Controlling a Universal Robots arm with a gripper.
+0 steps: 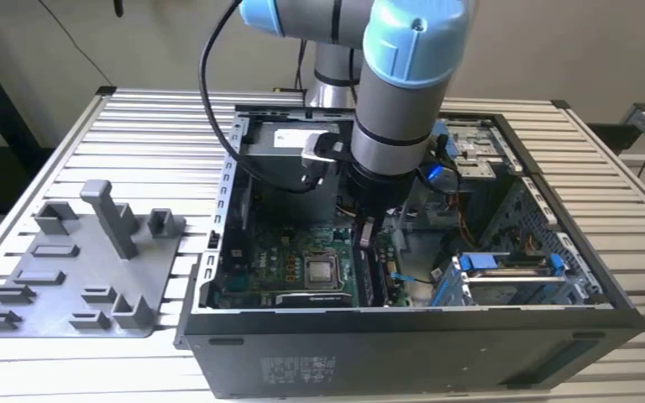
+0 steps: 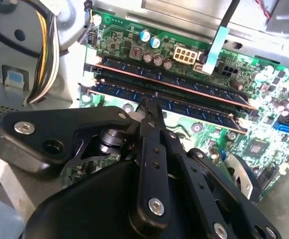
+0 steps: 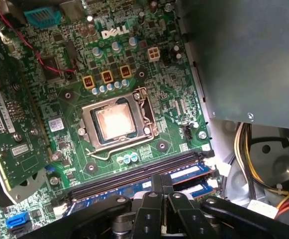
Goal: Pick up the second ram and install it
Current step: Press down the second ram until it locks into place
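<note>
Black metal claw [image 2: 145, 107] pinched narrow, tips down on slim dark ram [image 2: 184, 107] seated in slot. Square green motherboard [image 3: 134, 59] inside open black case [image 1: 412, 344]. Grey plastic tray [image 1: 76, 277] on ribbed surface [image 1: 132, 143], exterior view's left.

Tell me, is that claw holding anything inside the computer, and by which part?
Nothing seems held. The gripper has its jaws shut together, with the tips at the top edge of the second ram, which stands in its slot.

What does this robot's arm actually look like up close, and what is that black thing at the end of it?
The arm is a thick silver-grey tube with rounded light-blue caps at its joints, and a black cable loops down alongside it. Near the wrist sits a small glowing blue light. The black thing is the gripper: matte black metal links, joined by silver screws and pivot pins, tapering to slim fingers.
</note>
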